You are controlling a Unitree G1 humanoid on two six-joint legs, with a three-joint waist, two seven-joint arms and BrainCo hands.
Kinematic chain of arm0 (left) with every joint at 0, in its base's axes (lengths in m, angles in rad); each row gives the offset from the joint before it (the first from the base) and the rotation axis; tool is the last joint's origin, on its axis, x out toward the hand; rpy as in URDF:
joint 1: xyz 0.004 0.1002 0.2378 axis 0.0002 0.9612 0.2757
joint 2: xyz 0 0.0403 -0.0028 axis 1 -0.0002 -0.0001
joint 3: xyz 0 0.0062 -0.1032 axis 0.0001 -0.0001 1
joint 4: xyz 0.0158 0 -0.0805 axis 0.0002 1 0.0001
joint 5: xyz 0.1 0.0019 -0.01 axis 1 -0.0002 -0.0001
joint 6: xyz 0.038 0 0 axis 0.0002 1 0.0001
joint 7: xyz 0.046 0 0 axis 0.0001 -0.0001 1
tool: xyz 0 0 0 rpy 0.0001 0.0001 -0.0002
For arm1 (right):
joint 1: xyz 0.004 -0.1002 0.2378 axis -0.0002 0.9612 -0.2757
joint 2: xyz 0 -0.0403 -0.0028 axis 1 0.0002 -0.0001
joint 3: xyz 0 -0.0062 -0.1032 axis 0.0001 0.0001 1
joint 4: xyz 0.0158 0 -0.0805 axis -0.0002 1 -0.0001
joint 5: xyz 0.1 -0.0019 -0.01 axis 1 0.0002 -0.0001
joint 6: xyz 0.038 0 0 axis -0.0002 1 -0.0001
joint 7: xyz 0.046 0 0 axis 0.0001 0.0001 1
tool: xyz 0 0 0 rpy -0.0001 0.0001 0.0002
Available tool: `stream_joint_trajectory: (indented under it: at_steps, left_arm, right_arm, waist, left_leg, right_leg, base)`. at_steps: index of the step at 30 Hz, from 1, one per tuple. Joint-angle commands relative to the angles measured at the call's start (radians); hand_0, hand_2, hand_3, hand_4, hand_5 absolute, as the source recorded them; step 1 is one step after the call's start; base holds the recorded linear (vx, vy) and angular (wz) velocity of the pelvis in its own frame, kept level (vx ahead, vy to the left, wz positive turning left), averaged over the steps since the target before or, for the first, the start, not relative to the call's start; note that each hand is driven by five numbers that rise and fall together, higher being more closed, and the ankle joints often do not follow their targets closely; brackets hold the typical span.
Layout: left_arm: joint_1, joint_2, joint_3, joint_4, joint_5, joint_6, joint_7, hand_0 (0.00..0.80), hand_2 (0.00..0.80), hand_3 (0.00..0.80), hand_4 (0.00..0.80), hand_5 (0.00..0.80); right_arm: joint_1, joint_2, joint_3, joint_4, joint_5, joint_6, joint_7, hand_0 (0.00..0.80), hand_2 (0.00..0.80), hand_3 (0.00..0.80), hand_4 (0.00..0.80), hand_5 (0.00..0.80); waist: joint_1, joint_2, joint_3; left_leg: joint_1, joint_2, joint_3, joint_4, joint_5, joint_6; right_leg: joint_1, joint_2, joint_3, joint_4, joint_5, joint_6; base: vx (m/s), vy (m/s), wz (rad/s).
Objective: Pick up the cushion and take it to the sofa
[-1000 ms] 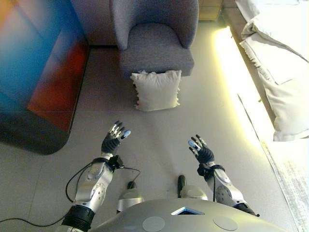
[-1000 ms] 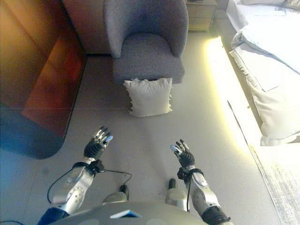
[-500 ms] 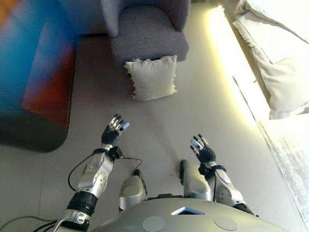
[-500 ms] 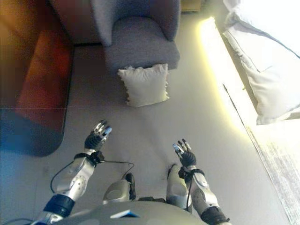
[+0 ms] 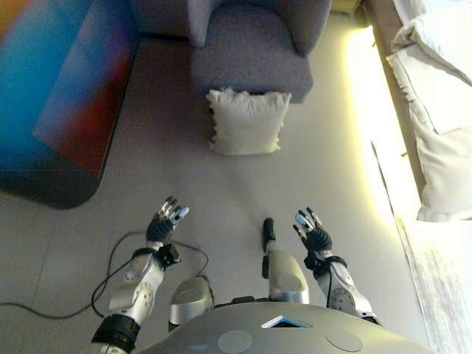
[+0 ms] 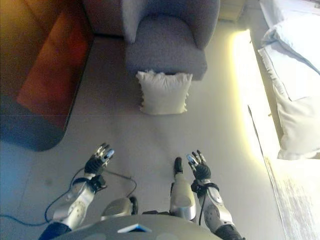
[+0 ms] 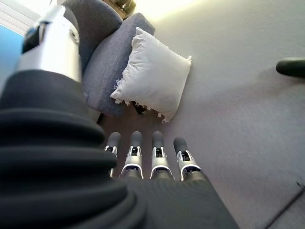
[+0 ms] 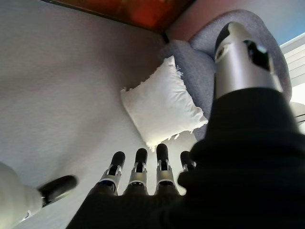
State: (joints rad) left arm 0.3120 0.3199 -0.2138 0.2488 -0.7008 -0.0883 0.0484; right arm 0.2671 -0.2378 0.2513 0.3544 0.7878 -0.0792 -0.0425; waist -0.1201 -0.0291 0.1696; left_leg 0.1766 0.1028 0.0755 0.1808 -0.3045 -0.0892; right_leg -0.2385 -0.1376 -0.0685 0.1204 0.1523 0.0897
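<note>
A white fringed cushion (image 5: pixel 247 122) stands on the floor, leaning against the front of a grey armchair (image 5: pixel 251 63). It also shows in the left wrist view (image 7: pixel 155 81) and in the right wrist view (image 8: pixel 162 107). My left hand (image 5: pixel 164 223) and my right hand (image 5: pixel 313 233) are both open and empty, fingers straight, raised well short of the cushion, one to each side of it.
A dark cabinet (image 5: pixel 55 96) stands along the left. A bed with white bedding (image 5: pixel 439 110) lies on the right, with a lit strip along its base. A pale rug (image 5: pixel 446 280) lies at the lower right. Bare floor lies between me and the cushion.
The whole picture has shifted as the camera moved; the cushion and armchair now sit slightly further right in view. Both hands stay open and raised.
</note>
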Motion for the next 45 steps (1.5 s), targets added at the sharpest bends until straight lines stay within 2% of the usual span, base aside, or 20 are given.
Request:
stream_joint_trajectory:
  at_steps: [1,3,5,7,9,11,14,16,19,22,24,27,30,32,35,37,39,40,42,45]
  left_arm:
    - [0.015,0.025,0.044,-0.132,-0.036,-0.038,-0.012,0.0,0.0,0.0,0.0,0.0]
    - [0.007,0.021,0.054,-0.159,-0.038,-0.042,0.007,0.0,0.0,0.0,0.0,0.0]
    - [-0.014,0.015,0.056,-0.165,-0.056,-0.034,0.028,0.0,0.0,0.0,0.0,0.0]
    - [-0.044,0.013,0.042,-0.167,-0.061,-0.021,0.039,0.0,0.0,0.0,0.0,0.0]
    - [-0.054,0.017,0.032,-0.17,-0.06,-0.018,0.042,0.0,0.0,0.0,0.0,0.0]
    - [-0.068,0.023,0.03,-0.166,-0.066,-0.012,0.063,0.0,0.0,0.0,0.0,0.0]
    - [-0.082,0.018,0.032,-0.174,-0.095,0.006,0.059,0.0,0.0,0.0,0.0,0.0]
    - [-0.086,0.016,0.021,-0.166,-0.096,-0.005,0.061,0.0,0.0,0.0,0.0,0.0]
    - [-0.09,-0.003,0.023,-0.136,-0.098,-0.024,0.044,0.0,0.0,0.0,0.0,0.0]
    - [-0.08,-0.014,0.022,-0.129,-0.096,-0.04,0.045,0.0,0.0,0.0,0.0,0.0]
    - [-0.079,-0.017,0.025,-0.116,-0.1,-0.039,0.045,0.0,0.0,0.0,0.0,0.0]
    - [-0.084,-0.01,0.031,-0.103,-0.104,-0.043,0.038,0.0,0.0,0.0,0.0,0.0]
    - [-0.11,0.003,0.011,-0.085,-0.101,-0.05,0.036,0.0,0.0,0.0,0.0,0.0]
    - [-0.132,0.006,0.001,-0.072,-0.092,-0.058,0.039,0.0,0.0,0.0,0.0,0.0]
    - [-0.138,0.016,-0.004,-0.089,-0.059,-0.075,0.046,0.0,0.0,0.0,0.0,0.0]
    - [-0.128,0.031,0.003,-0.089,-0.041,-0.068,0.05,0.0,0.0,0.0,0.0,0.0]
    - [-0.118,0.048,0.011,-0.091,-0.015,-0.054,0.052,0.0,0.0,0.0,0.0,0.0]
    - [-0.112,0.056,0.025,-0.087,-0.006,-0.047,0.05,0.0,0.0,0.0,0.0,0.0]
    - [-0.114,0.06,0.048,-0.078,-0.005,-0.038,0.036,0.0,0.0,0.0,0.0,0.0]
    - [-0.124,0.078,0.078,-0.083,-0.019,-0.028,0.021,0.0,0.0,0.0,0.0,0.0]
  right_arm:
    - [-0.014,-0.032,-0.002,-0.067,-0.028,0.029,0.041,0.0,0.0,0.0,0.0,0.0]
    - [-0.016,-0.06,0.003,-0.081,-0.034,0.036,0.065,0.0,0.0,0.0,0.0,0.0]
    - [-0.034,-0.075,0.005,-0.058,-0.056,0.017,0.066,0.0,0.0,0.0,0.0,0.0]
    - [-0.06,-0.077,0.018,-0.032,-0.035,-0.026,0.05,0.0,0.0,0.0,0.0,0.0]
    - [-0.076,-0.077,0.024,-0.02,-0.015,-0.055,0.046,0.0,0.0,0.0,0.0,0.0]
    - [-0.098,-0.064,0.019,-0.011,-0.016,-0.053,0.033,0.0,0.0,0.0,0.0,0.0]
    - [-0.066,-0.058,0.009,-0.03,-0.024,-0.051,0.025,0.0,0.0,0.0,0.0,0.0]
    - [-0.023,-0.048,-0.006,-0.039,-0.03,-0.055,0.04,0.0,0.0,0.0,0.0,0.0]
    - [0.024,-0.042,-0.037,-0.027,-0.041,-0.043,0.075,0.0,0.0,0.0,0.0,0.0]
    - [0.054,-0.045,-0.053,-0.023,-0.061,-0.049,0.113,0.0,0.0,0.0,0.0,0.0]
    - [0.058,-0.045,-0.055,-0.031,-0.068,-0.049,0.114,0.0,0.0,0.0,0.0,0.0]
    - [0.051,-0.051,-0.047,-0.057,-0.059,-0.041,0.097,0.0,0.0,0.0,0.0,0.0]
    - [0.043,-0.04,-0.037,-0.062,-0.037,-0.031,0.055,0.0,0.0,0.0,0.0,0.0]
    - [0.028,-0.026,-0.037,-0.047,-0.015,-0.014,0.04,0.0,0.0,0.0,0.0,0.0]
    - [-0.001,-0.004,-0.037,0.0,-0.017,-0.009,0.073,0.0,0.0,0.0,0.0,0.0]
    - [-0.045,0.017,-0.028,0.024,-0.019,-0.012,0.049,0.0,0.0,0.0,0.0,0.0]
    - [-0.053,0.032,-0.024,0.013,-0.011,-0.014,0.033,0.0,0.0,0.0,0.0,0.0]
    - [-0.052,0.039,-0.019,0.014,-0.016,-0.023,0.035,0.0,0.0,0.0,0.0,0.0]
    - [-0.053,0.044,-0.011,0.017,-0.035,-0.031,0.027,0.0,0.0,0.0,0.0,0.0]
    - [-0.037,0.047,-0.017,0.007,-0.046,-0.031,0.019,0.0,0.0,0.0,0.0,0.0]
  waist:
    - [-0.037,-0.038,-0.081]
    - [-0.032,-0.04,-0.103]
    - [-0.018,-0.048,-0.106]
    - [0.013,-0.068,-0.082]
    - [0.033,-0.068,-0.063]
    - [0.052,-0.061,-0.054]
    - [0.08,-0.025,-0.046]
    - [0.089,-0.009,-0.045]
    - [0.087,-0.005,-0.046]
    - [0.079,0.013,-0.048]
    - [0.066,0.012,-0.052]
    - [0.058,-0.001,-0.057]
    - [0.05,-0.014,-0.075]
    - [0.057,-0.044,-0.092]
    - [0.07,-0.06,-0.111]
    - [0.087,-0.052,-0.118]
    - [0.093,-0.041,-0.121]
    - [0.095,-0.032,-0.118]
    - [0.089,-0.023,-0.116]
    - [0.064,-0.015,-0.1]
  left_leg:
    - [0.029,0.023,0.045,0.139,0.214,0.031]
    - [-0.026,0.043,0.059,0.334,0.328,0.002]
    - [-0.121,0.065,0.086,0.515,0.351,0.002]
    - [-0.274,0.059,0.067,0.576,0.322,0.039]
    - [-0.324,0.041,0.046,0.516,0.32,0.054]
    - [-0.334,0.021,0.041,0.281,0.328,0.061]
    - [-0.377,0.011,0.034,-0.036,0.42,0.018]
    - [-0.424,0.027,0.035,-0.204,0.475,-0.004]
    - [-0.469,0.058,0.072,-0.268,0.504,-0.02]
    - [-0.524,0.107,0.183,-0.268,0.533,-0.039]
    - [-0.503,0.105,0.232,-0.268,0.525,-0.041]
    - [-0.443,0.083,0.288,-0.247,0.458,0.008]
    - [-0.427,0.067,0.349,-0.211,0.441,0.035]
    - [-0.431,0.03,0.335,-0.118,0.41,0.065]
    - [-0.385,-0.028,0.33,-0.111,0.336,0.124]
    - [-0.334,-0.065,0.319,-0.122,0.294,0.157]
    - [-0.313,-0.074,0.306,-0.111,0.26,0.176]
    - [-0.293,-0.073,0.29,-0.103,0.248,0.18]
    - [-0.264,-0.074,0.278,-0.106,0.242,0.177]
    - [-0.221,-0.063,0.257,-0.105,0.236,0.152]
  right_leg:
    - [-0.066,-0.007,0.048,0.004,0.022,0.062]
    - [-0.009,0.037,0.032,-0.005,-0.031,0.004]
    - [0.053,0.057,0.005,-0.017,-0.067,-0.045]
    - [0.12,0.06,0.007,-0.026,-0.1,-0.069]
    - [0.151,0.073,0.025,-0.029,-0.118,-0.07]
    - [0.176,0.088,0.048,-0.035,-0.144,-0.05]
    - [0.237,0.122,0.071,-0.05,-0.179,-0.035]
    - [0.286,0.148,0.111,-0.062,-0.204,-0.033]
    - [0.342,0.15,0.101,-0.056,-0.253,-0.032]
    - [0.388,0.154,0.049,-0.031,-0.321,-0.039]
    - [0.414,0.144,0.019,0.003,-0.374,-0.038]
    - [0.422,0.128,0.003,0.072,-0.423,-0.035]
    - [0.415,0.105,-0.029,0.127,-0.419,-0.009]
    - [0.418,0.072,-0.026,0.178,-0.332,0.03]
    - [0.38,0.021,-0.053,0.327,-0.211,0.084]
    - [0.319,-0.016,-0.077,0.559,-0.112,0.111]
    - [0.253,-0.038,-0.084,0.713,-0.091,0.105]
    - [0.188,-0.084,-0.091,0.78,-0.072,0.091]
    - [0.128,-0.125,-0.095,0.751,-0.079,0.078]
    - [0.082,-0.13,-0.11,0.527,-0.099,0.072]
  base:
    - [0.422,-0.213,-0.26]
    - [0.481,-0.314,-0.46]
    - [0.411,-0.279,-0.58]
    - [0.243,-0.103,-0.43]
    - [0.218,0.02,-0.22]
    - [0.29,0.12,-0.37]
    - [0.316,0.166,-0.31]
    - [0.388,0.126,-0.25]
    - [0.352,0.096,-0.18]
    - [0.392,0.136,-0.08]
    - [0.444,0.157,-0.18]
    - [0.425,0.186,-0.39]
    - [0.438,0.194,0.11]
    - [0.426,0.193,0.4]
    - [0.403,0.253,0.44]
    - [0.464,0.298,0.31]
    - [0.344,0.207,0.36]
    - [0.247,0.153,0.42]
    - [0.234,0.09,0.17]
    - [0.208,-0.084,0.05]
